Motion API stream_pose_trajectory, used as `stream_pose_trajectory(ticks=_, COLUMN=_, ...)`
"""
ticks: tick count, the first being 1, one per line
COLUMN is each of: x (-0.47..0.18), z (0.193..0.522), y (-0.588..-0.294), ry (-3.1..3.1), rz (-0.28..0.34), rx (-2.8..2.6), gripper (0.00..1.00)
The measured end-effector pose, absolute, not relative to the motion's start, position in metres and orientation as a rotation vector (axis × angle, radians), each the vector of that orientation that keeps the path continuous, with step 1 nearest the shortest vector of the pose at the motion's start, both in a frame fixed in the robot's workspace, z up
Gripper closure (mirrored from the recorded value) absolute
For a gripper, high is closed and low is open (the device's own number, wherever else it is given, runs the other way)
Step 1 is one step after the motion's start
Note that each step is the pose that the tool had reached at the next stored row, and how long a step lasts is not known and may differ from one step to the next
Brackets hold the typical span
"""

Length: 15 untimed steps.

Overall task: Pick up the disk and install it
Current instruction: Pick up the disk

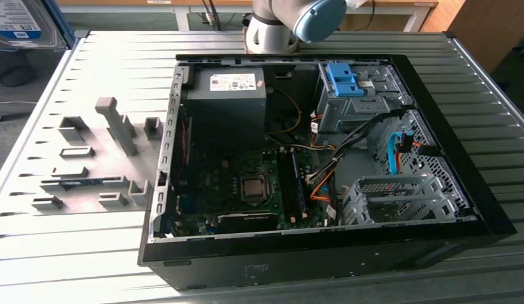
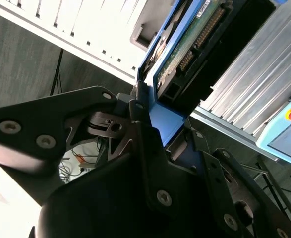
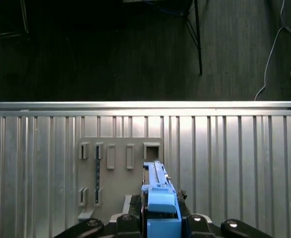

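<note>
In both wrist views my gripper (image 3: 161, 224) is shut on the disk (image 3: 157, 191), clamping it by the blue plastic rail along its edge. In the first wrist view the disk stands edge-on, high above the grey holder plate (image 3: 118, 171) on the slatted table. In the second wrist view the disk (image 2: 195, 44) shows its green circuit-board side, and the black fingers (image 2: 135, 116) press on the blue rail. In the exterior view, a silver-grey disk (image 1: 21, 22) with a white-and-blue label sits in the upper corner of the exterior view's left, cut off by the picture's edge.
The open black computer case (image 1: 464, 209) lies on the slatted metal table (image 1: 92, 266). It holds a grey power supply (image 1: 228, 95), a blue bracket on a grey cage (image 1: 345, 79) and a perforated drive cage (image 1: 397, 196). The arm (image 1: 283, 25) stands behind it.
</note>
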<state>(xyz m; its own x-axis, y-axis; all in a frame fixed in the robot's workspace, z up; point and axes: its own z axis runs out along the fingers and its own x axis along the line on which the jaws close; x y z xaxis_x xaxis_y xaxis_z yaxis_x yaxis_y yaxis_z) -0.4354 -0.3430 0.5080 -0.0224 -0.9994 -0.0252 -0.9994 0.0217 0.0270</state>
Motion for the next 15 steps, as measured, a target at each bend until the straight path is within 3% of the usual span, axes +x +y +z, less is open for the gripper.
stream_pose_trajectory(ticks=15, x=-0.416, z=0.508, y=-0.343, ry=-2.245, rz=-0.058, rx=2.196, gripper=0.64)
